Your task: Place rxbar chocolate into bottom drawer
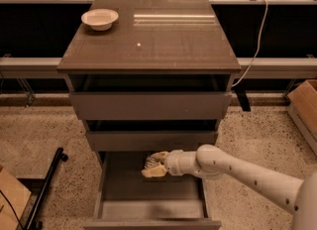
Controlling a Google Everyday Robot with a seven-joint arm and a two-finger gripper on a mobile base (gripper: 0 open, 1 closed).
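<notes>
The bottom drawer [130, 196] of the grey-brown cabinet is pulled out wide, and its floor is bare. My gripper [152, 165] reaches in from the right on the white arm [247, 172]. It hangs over the back middle of the open drawer, just under the middle drawer's front. A small dark thing with pale print, the rxbar chocolate [150, 162], sits between the cream fingers [153, 173]. Most of it is hidden.
A cream-white bowl [100, 19] stands at the back left of the cabinet top [163, 40]. The two upper drawers [148, 106] stand slightly out. A cardboard box [304, 107] is at the right. A black bar [45, 189] lies on the floor at the left.
</notes>
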